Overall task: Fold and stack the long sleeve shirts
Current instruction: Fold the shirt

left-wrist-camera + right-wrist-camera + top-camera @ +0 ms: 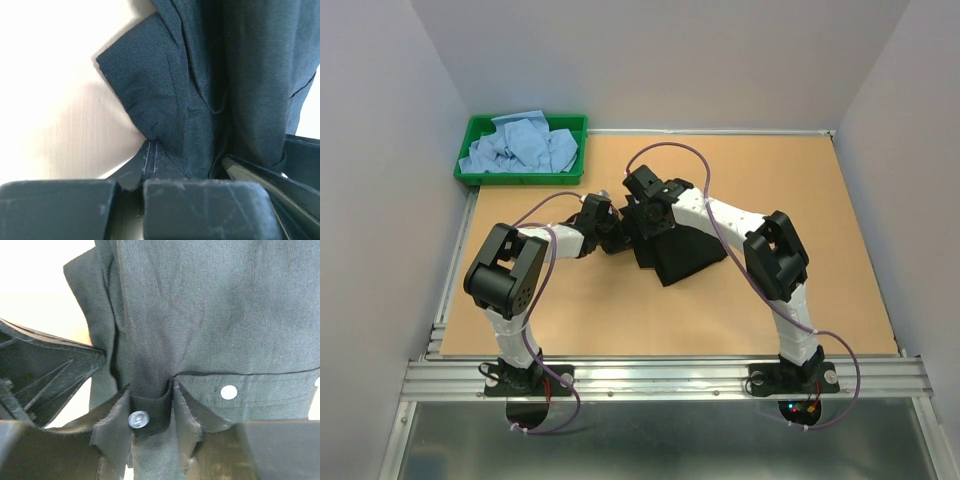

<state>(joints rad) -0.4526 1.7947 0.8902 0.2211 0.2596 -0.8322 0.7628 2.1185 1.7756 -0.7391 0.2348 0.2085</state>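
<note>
1. Brown board table [820, 250]: work area, both arms reach in to its middle.
2. Black cloth button-front shirt [685, 255]: part-folded wedge mid-table. Its long axis runs from the grippers out toward the near right.
3. Green plastic tray [470, 175], far-left corner: light blue cloth shirts [520, 148] heaped in it, well apart from the black one.
4. Left gripper [131, 187]: fully closed, seam of the black shirt pinched between the fingers.
5. Right gripper [165, 435]: jaws part open, placket bunched in the gap. I can't tell whether that is a grip.
6. Key relation: both grippers sit side by side at the shirt's far-left end, with the bulk of it on the right arm's side. I judge the left controls it; whether the right does too, I can't tell.
7. Pale round button [138, 419]: sits right between the right fingers.
</note>
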